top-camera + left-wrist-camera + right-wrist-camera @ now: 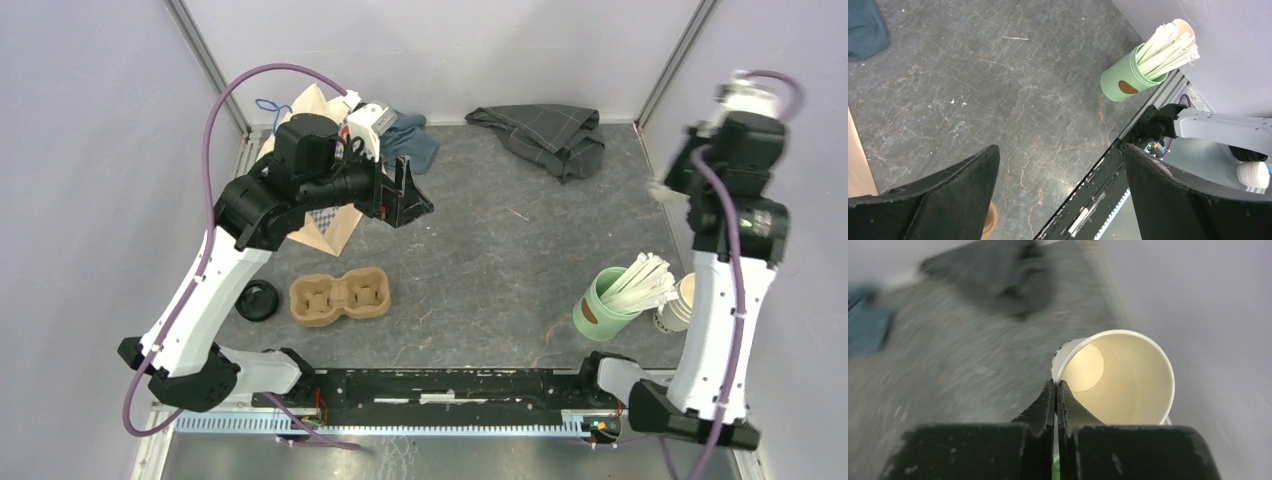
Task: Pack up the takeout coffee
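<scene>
The left claw [415,188] hangs with its two black fingers spread wide and nothing between them, above the grey table [480,260], behind the brown moulded-cardboard two-cup carrier [340,297] and slightly to its right. The right claw [1055,387] is raised well to the right of the carrier, its fingers pressed flat together and gripping the rim of a lidless white paper cup with a tan inside [1118,375].

Loose round black plastic lids lie on the table just left of the carrier, apart from it and partly tucked under the left arm. A mint-green cup holding white sticks [605,305] stands well to the right of the carrier, with other paper cups just beyond it. A brown paper bag [325,225] sits behind the carrier. Farther back lie a blue cloth [415,145] and a crumpled dark grey cloth [545,135].
</scene>
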Action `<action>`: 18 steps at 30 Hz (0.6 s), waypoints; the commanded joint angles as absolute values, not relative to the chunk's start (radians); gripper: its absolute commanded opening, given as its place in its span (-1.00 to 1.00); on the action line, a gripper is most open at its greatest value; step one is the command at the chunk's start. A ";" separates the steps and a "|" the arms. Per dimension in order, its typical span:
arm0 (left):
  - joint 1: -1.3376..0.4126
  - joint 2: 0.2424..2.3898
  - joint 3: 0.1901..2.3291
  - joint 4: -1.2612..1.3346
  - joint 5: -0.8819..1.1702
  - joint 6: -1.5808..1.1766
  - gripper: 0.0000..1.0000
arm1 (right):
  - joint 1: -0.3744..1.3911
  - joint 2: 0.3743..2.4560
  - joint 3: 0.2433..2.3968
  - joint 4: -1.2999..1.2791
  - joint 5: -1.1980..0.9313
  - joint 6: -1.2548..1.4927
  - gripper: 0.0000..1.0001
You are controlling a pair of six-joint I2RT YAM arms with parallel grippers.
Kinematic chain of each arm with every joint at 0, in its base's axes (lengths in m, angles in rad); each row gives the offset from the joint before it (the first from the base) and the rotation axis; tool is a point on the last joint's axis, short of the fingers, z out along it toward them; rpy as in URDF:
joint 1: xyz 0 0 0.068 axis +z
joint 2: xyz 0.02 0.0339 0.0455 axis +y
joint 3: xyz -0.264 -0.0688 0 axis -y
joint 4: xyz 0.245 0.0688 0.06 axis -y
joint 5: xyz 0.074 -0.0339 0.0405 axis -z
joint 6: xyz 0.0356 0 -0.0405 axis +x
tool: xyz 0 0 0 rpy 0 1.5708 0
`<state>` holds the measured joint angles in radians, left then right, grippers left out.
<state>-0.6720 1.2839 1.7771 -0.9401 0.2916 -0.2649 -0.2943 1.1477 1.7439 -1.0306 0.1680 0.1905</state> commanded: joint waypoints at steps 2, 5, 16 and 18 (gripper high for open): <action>-0.677 1.241 1.749 -0.908 0.202 -0.353 0.99 | 0.104 1.251 1.566 -0.826 -0.052 0.020 -1.00; -0.676 1.188 1.683 -0.907 0.111 -0.414 0.99 | 0.360 1.308 1.479 -0.779 0.021 -0.046 -1.00; -0.676 1.040 1.416 -0.983 -0.117 -0.758 0.98 | 0.692 1.446 1.208 -0.580 0.088 -0.158 -1.00; -0.676 1.034 1.404 -0.998 -0.134 -0.798 0.97 | 0.694 1.449 1.166 -0.556 0.101 -0.153 -1.00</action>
